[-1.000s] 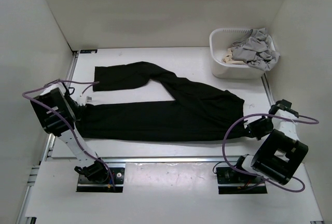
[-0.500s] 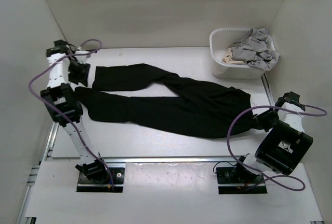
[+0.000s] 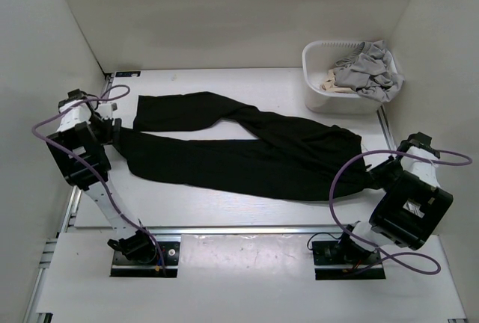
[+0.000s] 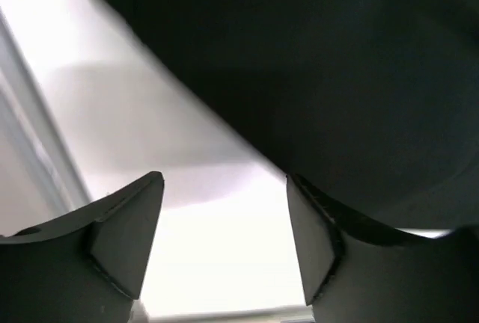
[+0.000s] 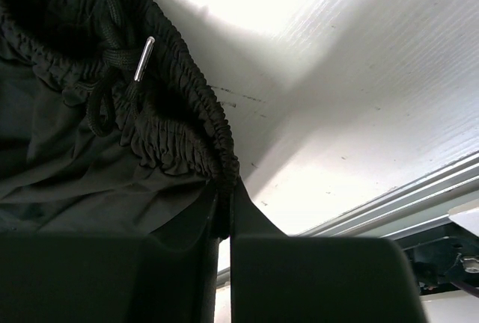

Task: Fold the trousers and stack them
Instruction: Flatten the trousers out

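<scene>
two grips for you: your left gripper (image 4: 224,188) stands spread and empty beside the trousers (image 3: 247,155); your right gripper (image 5: 224,214) pinches their gathered waistband.

The trousers (image 3: 247,151) sprawl across the middle of the counter (image 3: 217,211), from my left claw (image 3: 114,131) at the left edge to my right claw (image 3: 376,176) at the right, so any low crossing there meets cloth. One bare strip runs along the near edge in front of them, and another along the back behind them. The white basket (image 3: 318,95), heaped with grey clothes (image 3: 367,69), blocks the far right corner. White walls (image 3: 45,54) close in on the left, back and right, tight beside both my arms. Only bare counter lies between my left claw's spread fingers (image 4: 123,226). My right claw is pinched on the waistband (image 5: 187,128), with no gap to spare.
</scene>
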`<state>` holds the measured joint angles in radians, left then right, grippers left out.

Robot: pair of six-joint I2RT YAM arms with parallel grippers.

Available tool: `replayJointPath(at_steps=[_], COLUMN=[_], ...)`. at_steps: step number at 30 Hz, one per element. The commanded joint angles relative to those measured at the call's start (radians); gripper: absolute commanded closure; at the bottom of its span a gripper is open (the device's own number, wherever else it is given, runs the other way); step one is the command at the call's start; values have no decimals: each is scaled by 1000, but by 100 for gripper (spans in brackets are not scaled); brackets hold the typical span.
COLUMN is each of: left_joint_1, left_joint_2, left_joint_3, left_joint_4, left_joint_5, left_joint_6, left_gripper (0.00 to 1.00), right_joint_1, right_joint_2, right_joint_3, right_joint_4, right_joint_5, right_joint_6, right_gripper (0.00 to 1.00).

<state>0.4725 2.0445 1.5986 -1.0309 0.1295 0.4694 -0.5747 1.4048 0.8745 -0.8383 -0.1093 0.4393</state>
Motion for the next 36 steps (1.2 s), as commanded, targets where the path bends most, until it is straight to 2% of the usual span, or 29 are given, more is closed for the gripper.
replayJointPath(at_steps=[1,4,6,9,10,11,12,15,18,21,23,25,26,27,31,33,36], left_joint_1=[-21,-32,-49,-60,-60,-60,-60,-69,-170,-361,-487,-553,-616,-647,-776,-805,-805], left_joint_2=[40,107,172,226,226,226,217,122,-30,-124,-124,-115,-101,-101,-118,-160,-216], left_joint_3=[75,145,176,195,195,195,207,221,169,43,-35,-72,-103,-115,-134,-77,-7], left_joint_4=[72,72,52,5,-4,-4,-4,-14,-14,-35,-78,-103,-103,-113,-151,-188,-235], left_joint_5=[162,217,155,144,144,144,144,209,237,141,125,136,136,136,160,208,268], left_joint_6=[-34,-55,-69,-95,-95,-95,-95,-94,-20,81,110,120,120,120,158,207,256], left_gripper=[21,19,19,32,39,70,86,86,86,86,86,76,69,54,30,21,20], right_joint_1=[-2,-2,-2,-2,-2,-2,-2,-2,-2,-2,-2,-2,-2,-2,-2,-2,-2], right_joint_2=[8,-12,-23,-33,-43,-43,-43,-43,-43,-43,-33,-33,-33,-33,-43,-43,-52], right_joint_3=[43,43,52,52,61,61,61,61,50,50,50,50,50,50,32,32,12], right_joint_4=[-16,-27,-38,-38,-38,-38,-38,-38,-38,-38,-38,-38,-38,-38,-38,-28,-28], right_joint_5=[26,51,51,40,40,40,40,31,31,31,31,31,31,31,31,40,49], right_joint_6=[-20,-31,-40,-40,-40,-40,-40,-40,-40,-40,-40,-40,-40,-40,-40,-40,-50], right_gripper=[100,100,100,100,100,100,100,100,100,100,100,100,100,100,100,100,100])
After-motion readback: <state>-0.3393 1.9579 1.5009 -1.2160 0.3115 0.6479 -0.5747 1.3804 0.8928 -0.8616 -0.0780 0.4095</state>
